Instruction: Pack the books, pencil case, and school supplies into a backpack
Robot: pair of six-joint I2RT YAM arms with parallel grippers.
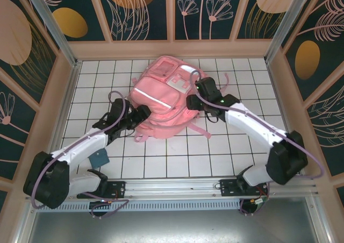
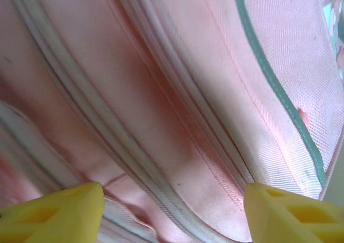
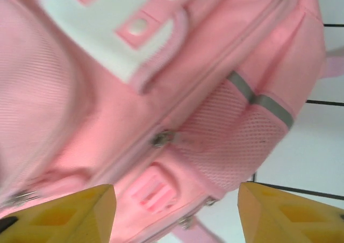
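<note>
The pink backpack [image 1: 161, 100] lies flat on the white gridded table [image 1: 177, 157], front side up. Its pale reflective strip [image 1: 153, 97] runs across the middle and a white patch [image 1: 174, 83] sits toward its far end. A pink strap [image 1: 200, 131] trails off its near right corner onto the table.

The left gripper [image 1: 138, 118] is at the backpack's near left edge, right against the fabric. In the left wrist view its yellow fingertips [image 2: 54, 213] stand wide apart. Between them the left gripper [image 2: 173, 213] has nothing clamped; the backpack [image 2: 177, 92] fills the space beyond, with zipper seams and a grey-green piping line [image 2: 274, 84] running slantwise.

The right gripper [image 1: 193, 100] is at the backpack's right side, near the white patch. Its yellow fingertips [image 3: 70, 213] are also spread well apart, and the right gripper [image 3: 174, 213] holds nothing. Just beyond it, the right wrist view shows the backpack [image 3: 204, 65] with the white patch [image 3: 107, 17], a mesh side pocket [image 3: 236, 141] crossed by a grey strip [image 3: 260, 100], and a metal zipper pull [image 3: 161, 138].

A small teal object [image 1: 99, 158] lies on the table well to the near left of the backpack, partly under the left arm; what it is cannot be made out.
</note>
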